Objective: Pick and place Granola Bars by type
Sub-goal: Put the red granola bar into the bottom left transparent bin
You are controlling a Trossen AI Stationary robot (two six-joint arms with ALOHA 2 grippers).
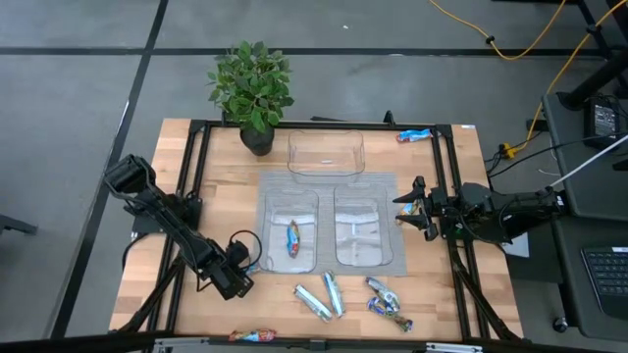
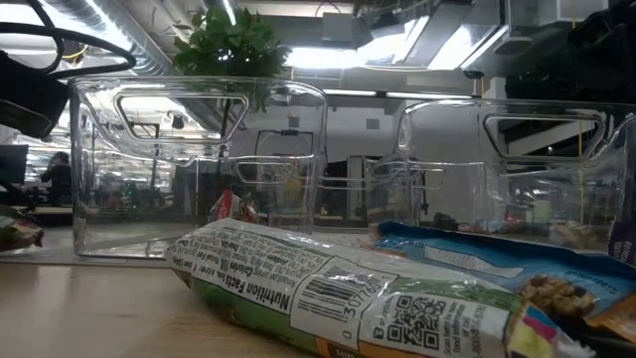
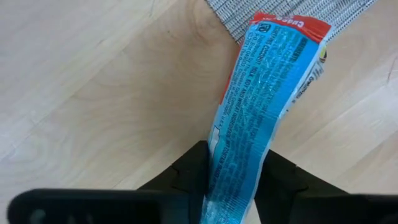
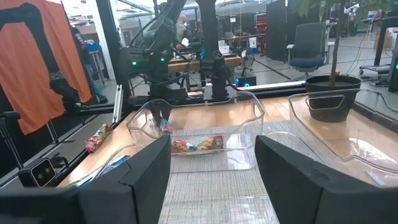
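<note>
Bar [image 3: 255, 118] clamped in left gripper [image 3: 233, 180], long axis pointing toward mat; right gripper [image 4: 211, 168] open.

The left arm reaches from the table's left edge toward the middle, and the left gripper [image 1: 238, 263] has its two dark fingers [image 3: 186, 177] pressed on a blue bar [image 3: 261, 106]. The right arm comes in from the right side, well above the table, and the right gripper [image 1: 405, 208] has its fingers [image 4: 146, 171] spread wide, holding nothing.
</note>
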